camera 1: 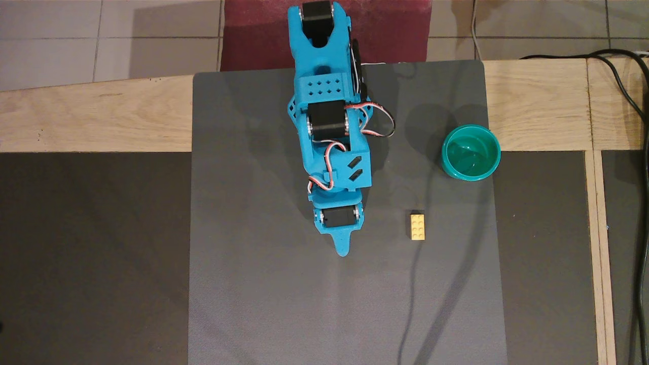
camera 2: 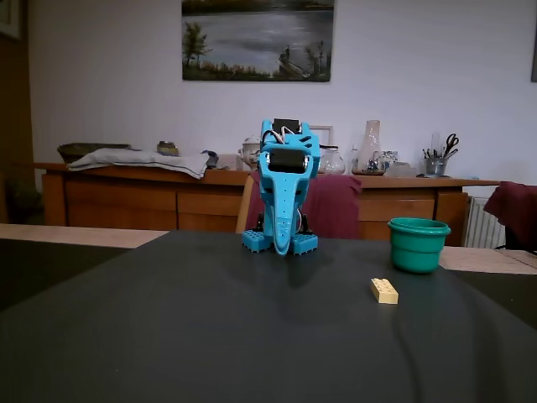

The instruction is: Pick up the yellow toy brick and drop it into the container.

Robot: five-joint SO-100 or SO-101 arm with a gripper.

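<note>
The yellow toy brick [camera 1: 418, 226] [camera 2: 384, 290] lies flat on the grey mat, studs up. The container [camera 1: 471, 152] [camera 2: 418, 244], a teal-green cup, stands upright and empty behind the brick, at the mat's right edge in the overhead view. My blue gripper [camera 1: 343, 248] [camera 2: 285, 248] points down over the middle of the mat. It is well to the left of the brick in both views and holds nothing. Its fingers look pressed together into one tip.
The grey mat [camera 1: 284, 304] covers a wooden table [camera 1: 91, 116]. A black cable [camera 1: 626, 91] runs along the right side. A dark red chair [camera 2: 331, 206] stands behind the arm base, and a sideboard [camera 2: 126, 197] lines the far wall.
</note>
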